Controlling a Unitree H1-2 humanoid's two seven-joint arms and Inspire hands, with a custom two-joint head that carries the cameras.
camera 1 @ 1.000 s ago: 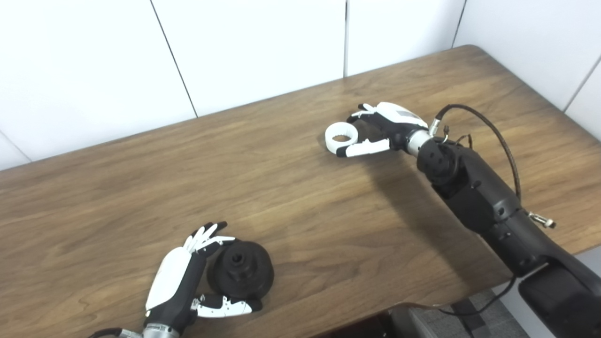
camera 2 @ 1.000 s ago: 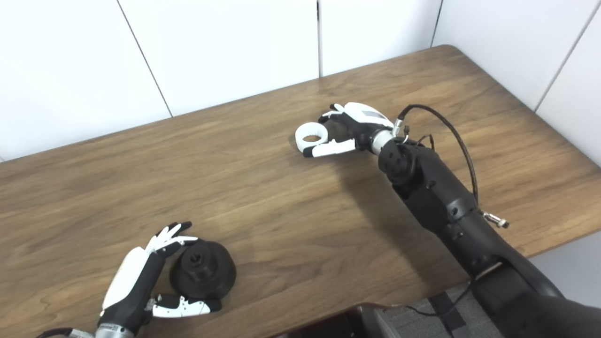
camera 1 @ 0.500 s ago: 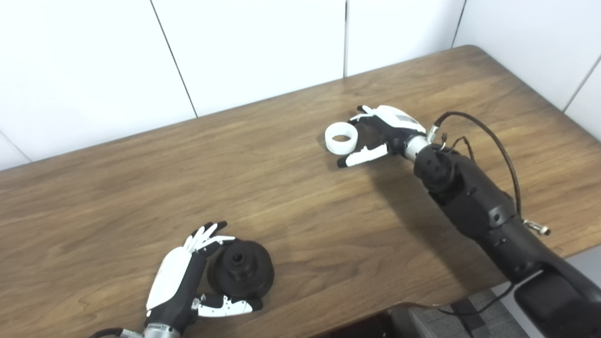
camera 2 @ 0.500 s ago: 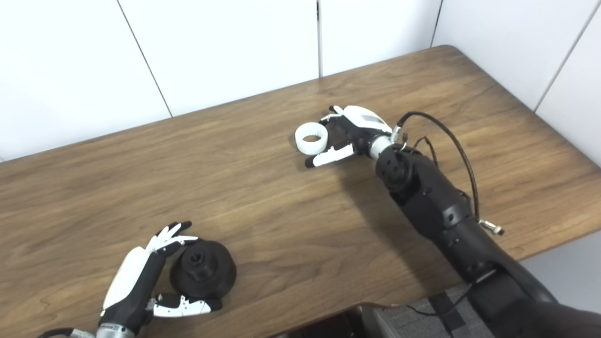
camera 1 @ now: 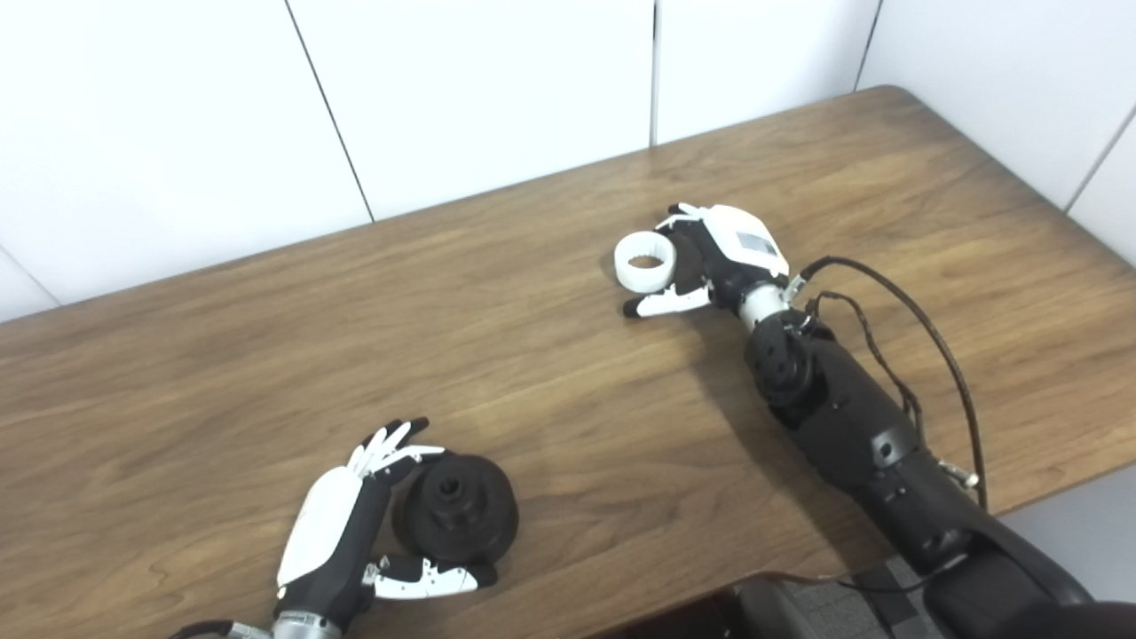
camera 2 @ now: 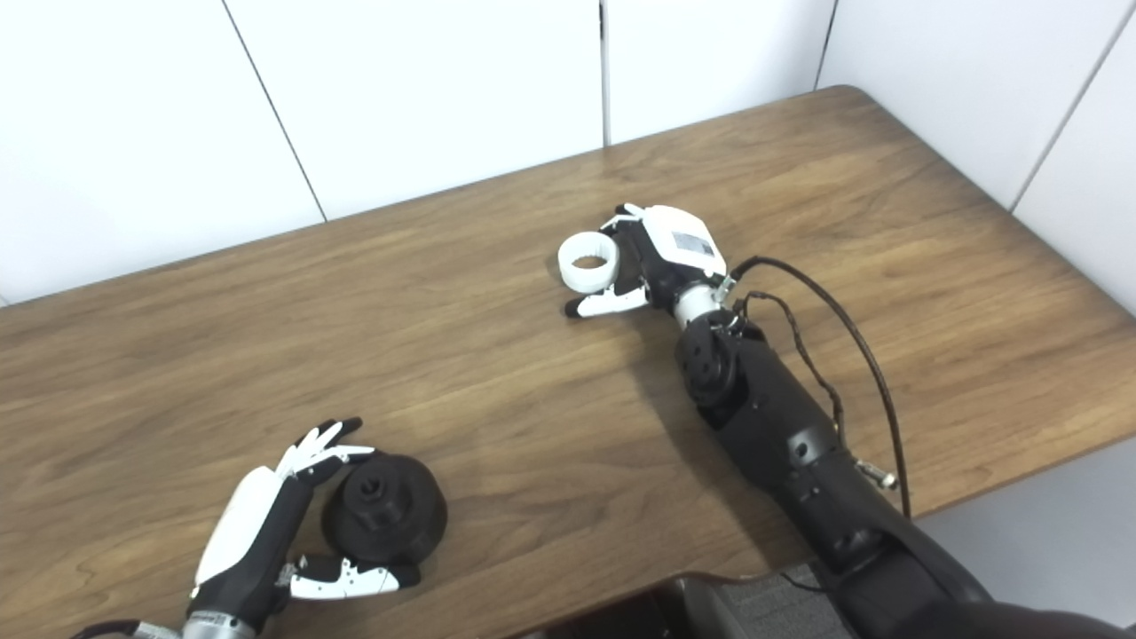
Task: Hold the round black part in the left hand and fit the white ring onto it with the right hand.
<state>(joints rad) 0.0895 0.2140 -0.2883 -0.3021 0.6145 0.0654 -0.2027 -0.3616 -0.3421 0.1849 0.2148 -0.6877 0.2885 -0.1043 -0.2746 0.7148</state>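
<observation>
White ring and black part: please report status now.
Left hand cupped around black part, on table. Right hand open beside ring, not gripped. Nothing between.

Table (camera 1: 550,390) — wood-grain top, smooth, low sheen. Round black part (camera 1: 455,517), lower left of frame — matt, looks plastic. White ring (camera 1: 645,261) — smooth white plastic. Hand shells glossy white over matt black.

Bare table (camera 1: 550,390) between both parts — passage open.
</observation>
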